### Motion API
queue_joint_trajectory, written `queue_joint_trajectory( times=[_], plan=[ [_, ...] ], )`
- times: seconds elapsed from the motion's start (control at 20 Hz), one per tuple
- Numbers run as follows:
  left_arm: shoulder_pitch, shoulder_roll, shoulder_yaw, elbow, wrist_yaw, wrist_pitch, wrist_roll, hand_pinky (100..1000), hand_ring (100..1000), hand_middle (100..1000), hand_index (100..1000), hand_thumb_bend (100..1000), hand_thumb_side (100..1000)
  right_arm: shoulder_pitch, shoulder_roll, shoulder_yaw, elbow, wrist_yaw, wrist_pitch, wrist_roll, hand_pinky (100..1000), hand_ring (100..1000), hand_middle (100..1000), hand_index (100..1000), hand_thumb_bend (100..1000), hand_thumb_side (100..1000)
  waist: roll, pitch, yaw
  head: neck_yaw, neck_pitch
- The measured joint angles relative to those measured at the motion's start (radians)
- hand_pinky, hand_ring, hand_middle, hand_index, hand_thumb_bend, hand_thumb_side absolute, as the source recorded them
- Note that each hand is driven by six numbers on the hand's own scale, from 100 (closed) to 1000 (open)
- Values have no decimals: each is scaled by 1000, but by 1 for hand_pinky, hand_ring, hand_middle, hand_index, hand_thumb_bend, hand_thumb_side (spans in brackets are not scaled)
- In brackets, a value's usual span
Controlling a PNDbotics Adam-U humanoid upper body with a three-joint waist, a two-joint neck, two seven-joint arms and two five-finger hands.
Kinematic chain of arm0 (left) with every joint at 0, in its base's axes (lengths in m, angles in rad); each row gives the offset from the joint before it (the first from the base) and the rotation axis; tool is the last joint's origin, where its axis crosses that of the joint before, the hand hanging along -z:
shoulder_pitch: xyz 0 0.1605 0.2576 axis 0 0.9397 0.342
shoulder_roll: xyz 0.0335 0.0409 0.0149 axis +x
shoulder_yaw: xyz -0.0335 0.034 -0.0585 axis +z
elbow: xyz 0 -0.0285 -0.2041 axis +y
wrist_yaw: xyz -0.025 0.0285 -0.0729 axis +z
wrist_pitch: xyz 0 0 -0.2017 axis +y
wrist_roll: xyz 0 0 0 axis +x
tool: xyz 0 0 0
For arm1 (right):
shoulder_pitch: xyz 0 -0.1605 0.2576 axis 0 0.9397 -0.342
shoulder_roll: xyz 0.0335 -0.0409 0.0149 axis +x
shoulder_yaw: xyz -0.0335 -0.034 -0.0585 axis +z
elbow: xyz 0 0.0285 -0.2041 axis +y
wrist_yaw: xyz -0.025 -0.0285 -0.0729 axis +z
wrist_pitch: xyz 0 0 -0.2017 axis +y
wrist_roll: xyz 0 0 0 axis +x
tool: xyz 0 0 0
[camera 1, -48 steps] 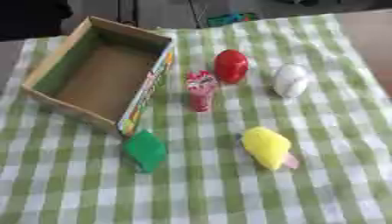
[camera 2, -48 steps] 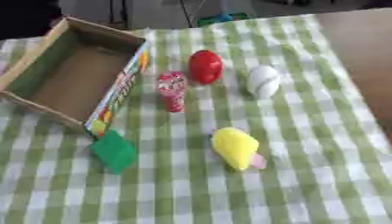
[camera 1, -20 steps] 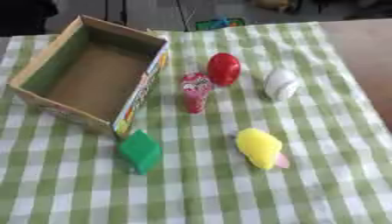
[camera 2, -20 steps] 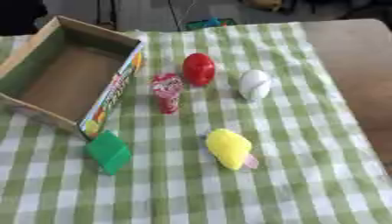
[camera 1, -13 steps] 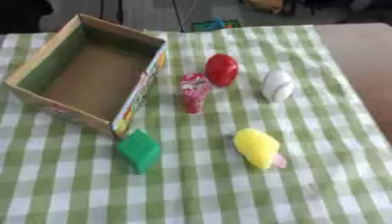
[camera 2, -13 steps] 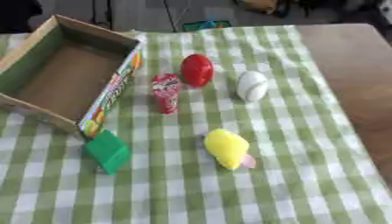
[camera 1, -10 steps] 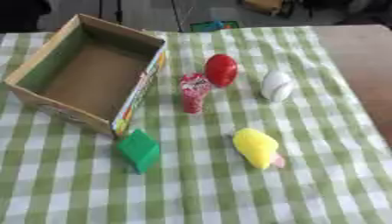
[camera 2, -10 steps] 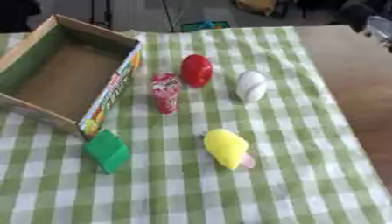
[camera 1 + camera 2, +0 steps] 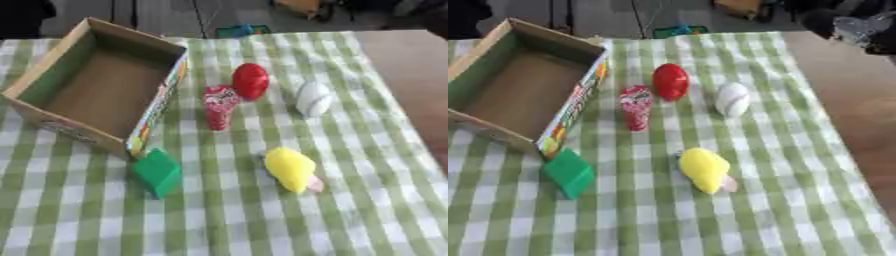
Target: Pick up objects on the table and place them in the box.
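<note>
A cardboard box, open-topped with printed sides, sits on the checked cloth covering the tabletop. Beside its near corner lies a green block. Right of the box stand a red patterned cup, a glossy red ball, a white ball and, nearer, a yellow lump. A blurred dark and silver shape at the right eye view's top right may be the right hand; I cannot tell how its fingers stand.
</note>
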Motion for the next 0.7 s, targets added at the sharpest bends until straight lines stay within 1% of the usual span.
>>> queue_joint_trajectory(
  times=[0.25,0.4,0.45,0.5,0.55,0.6,0.65,0.7],
  plan=[
    [0,0,-6,0,5,4,-6,792,841,815,795,100,1000,-24,7,63,0,43,-6,73,872,953,916,979,581,962,0,0,6,-2,-1],
    [-2,0,-10,0,10,7,-11,791,838,811,794,100,1000,-57,21,101,0,54,-9,112,869,951,913,975,579,955,0,0,9,-5,-1],
    [-3,0,-12,0,11,7,-14,789,835,808,792,100,1000,-72,31,113,0,55,-7,125,857,939,901,972,601,946,-1,0,10,-6,-1],
    [-4,0,-13,0,14,7,-16,789,835,808,792,100,1000,-88,46,124,0,55,-3,139,857,939,901,972,601,946,-2,0,10,-8,-1],
    [-5,0,-15,0,17,8,-19,789,832,805,791,100,1000,-103,65,134,0,55,4,153,840,909,887,979,628,940,-4,0,10,-11,-1],
    [-6,-1,-17,0,19,9,-21,789,832,805,791,100,1000,-115,86,142,0,55,11,165,840,909,887,979,628,940,-5,0,10,-12,-1],
    [-7,-1,-18,0,20,9,-22,787,828,801,790,100,1000,-124,109,147,0,55,19,175,819,863,862,998,689,886,-6,0,10,-13,-1],
    [-7,-2,-18,0,21,11,-23,787,828,801,790,100,1000,-127,139,150,0,55,28,183,819,863,862,998,689,886,-5,-1,10,-13,-1]
  ],
)
